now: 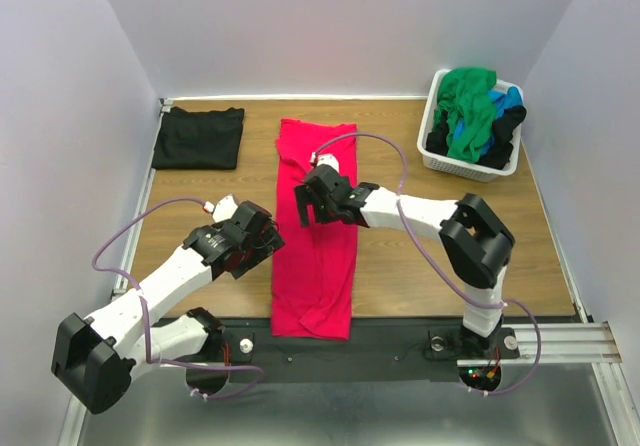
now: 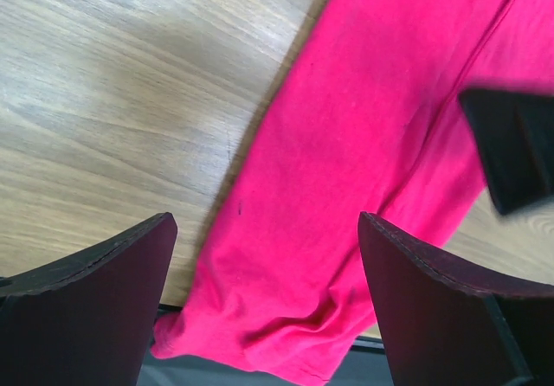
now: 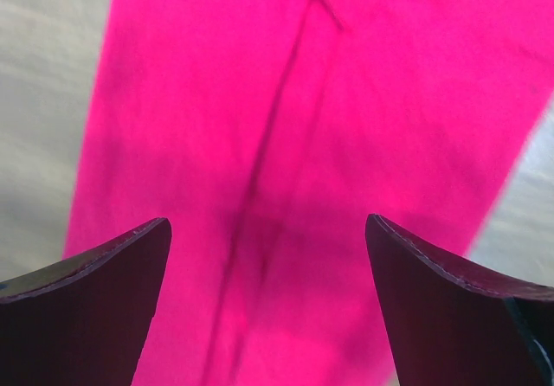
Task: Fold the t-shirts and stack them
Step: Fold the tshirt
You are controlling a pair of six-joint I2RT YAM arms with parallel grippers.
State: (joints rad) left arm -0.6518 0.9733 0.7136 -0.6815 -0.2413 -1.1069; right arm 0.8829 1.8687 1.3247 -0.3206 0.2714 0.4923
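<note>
A bright pinkish-red t-shirt (image 1: 315, 266) lies folded into a long strip down the middle of the table, its near end hanging over the front edge. My left gripper (image 1: 268, 246) hovers open at the strip's left edge; the left wrist view shows the red cloth (image 2: 363, 170) between and beyond the empty fingers (image 2: 112, 299). My right gripper (image 1: 304, 204) is open over the upper half of the strip, with the red cloth (image 3: 303, 100) and a lengthwise crease below it. A folded black t-shirt (image 1: 198, 138) rests at the back left.
A white laundry basket (image 1: 440, 161) at the back right holds green (image 1: 470, 106), blue and black shirts. Bare wooden table (image 1: 420, 256) lies on either side of the red strip. Part of the right gripper (image 2: 511, 148) shows in the left wrist view.
</note>
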